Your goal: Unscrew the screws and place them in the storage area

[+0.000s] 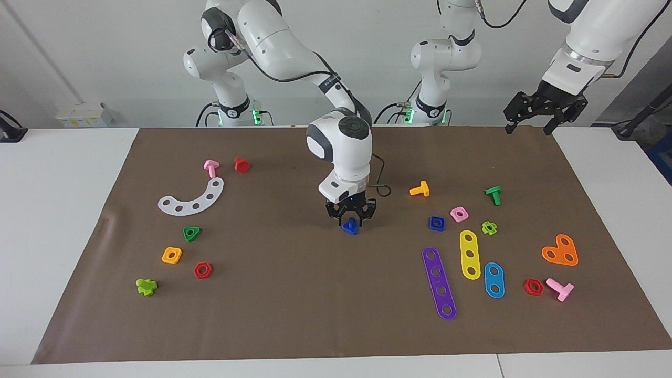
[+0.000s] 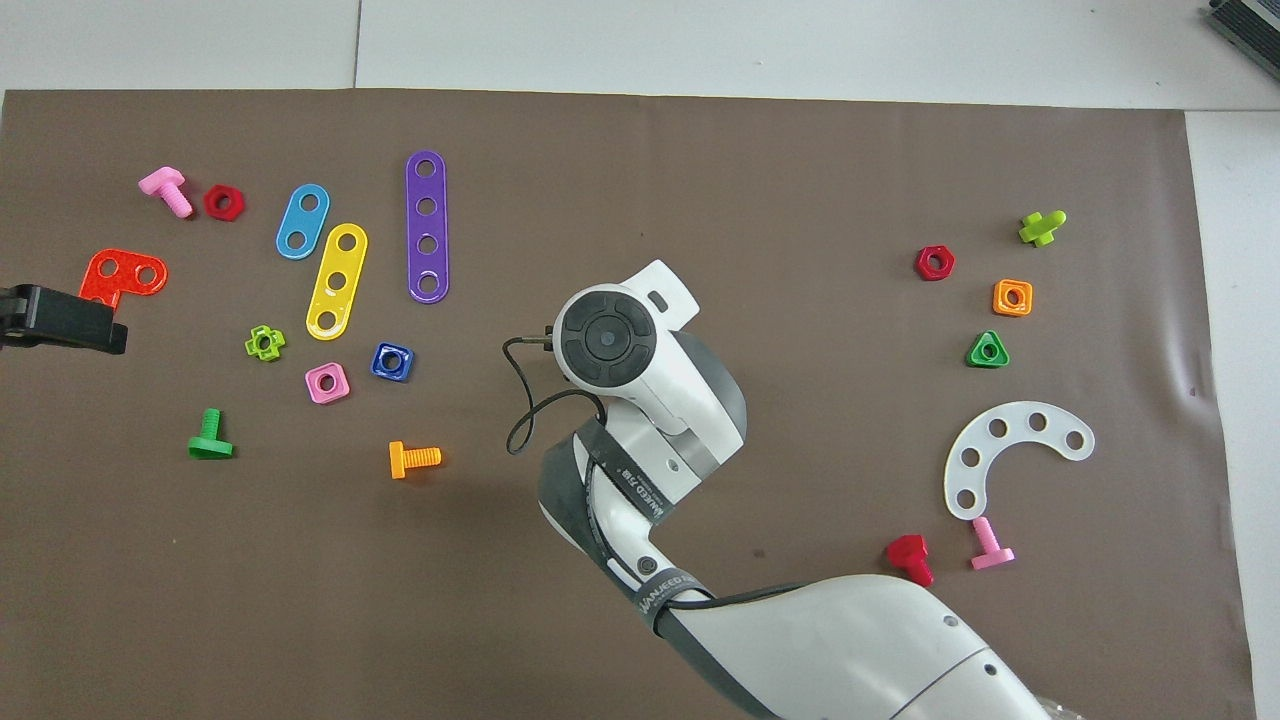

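My right gripper (image 1: 350, 219) points straight down over the middle of the brown mat and is part open over the small royal-blue bolt (image 1: 350, 227), low above the mat. In the overhead view the right arm's wrist (image 2: 605, 338) hides the bolt and the fingers. The storage area lies toward the right arm's end of the table, around the white curved strip (image 1: 192, 199) (image 2: 1010, 450). My left gripper (image 1: 530, 126) hangs open and empty in the air over the mat's corner near the left arm's base; only part of it shows in the overhead view (image 2: 60, 320).
Around the white strip lie a pink bolt (image 1: 211, 167), red bolt (image 1: 241, 165), green triangle nut (image 1: 191, 233), orange nut (image 1: 171, 255), red nut (image 1: 202, 270) and lime piece (image 1: 146, 286). Toward the left arm's end lie a blue square nut (image 1: 437, 223), coloured strips, nuts and bolts.
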Robot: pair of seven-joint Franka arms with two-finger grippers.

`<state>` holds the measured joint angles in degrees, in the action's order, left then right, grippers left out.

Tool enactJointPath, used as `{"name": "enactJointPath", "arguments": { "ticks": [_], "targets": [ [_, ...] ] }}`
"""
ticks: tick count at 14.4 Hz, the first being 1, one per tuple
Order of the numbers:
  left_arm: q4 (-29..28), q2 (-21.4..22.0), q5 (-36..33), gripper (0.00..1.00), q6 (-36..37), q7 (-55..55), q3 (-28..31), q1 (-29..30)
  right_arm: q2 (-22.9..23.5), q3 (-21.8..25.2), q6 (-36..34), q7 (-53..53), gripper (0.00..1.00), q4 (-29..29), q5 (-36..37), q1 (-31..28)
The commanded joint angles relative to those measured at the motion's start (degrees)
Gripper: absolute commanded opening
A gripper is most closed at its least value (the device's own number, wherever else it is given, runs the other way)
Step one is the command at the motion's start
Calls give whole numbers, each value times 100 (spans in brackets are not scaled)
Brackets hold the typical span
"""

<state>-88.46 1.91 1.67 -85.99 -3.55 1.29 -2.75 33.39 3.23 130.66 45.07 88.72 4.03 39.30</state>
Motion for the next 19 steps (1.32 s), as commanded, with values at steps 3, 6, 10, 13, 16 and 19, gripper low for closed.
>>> {"name": "enactJointPath", "arguments": {
  "ticks": [3,6,10,13,16,19],
  "targets": [
    [-180,169,44,100,21,3,-15,47,97,-33,240,19,62,58,133,42],
    [-180,169,44,100,21,3,-15,47,97,-33,215,19,46,76,142,51],
    [-180,169,44,100,21,3,-15,47,71,-24,66,72,0,67,159,95],
    [-180,169,44,100,21,3,-15,47,-25,-24,-286,28,0,-108,177,52],
    [-180,169,44,100,21,3,-15,47,-568,2,-637,-16,0,-92,98,-80],
    [-180,169,44,100,21,3,-15,47,-1079,2,-911,-288,0,-13,63,-439]
  ]
}}
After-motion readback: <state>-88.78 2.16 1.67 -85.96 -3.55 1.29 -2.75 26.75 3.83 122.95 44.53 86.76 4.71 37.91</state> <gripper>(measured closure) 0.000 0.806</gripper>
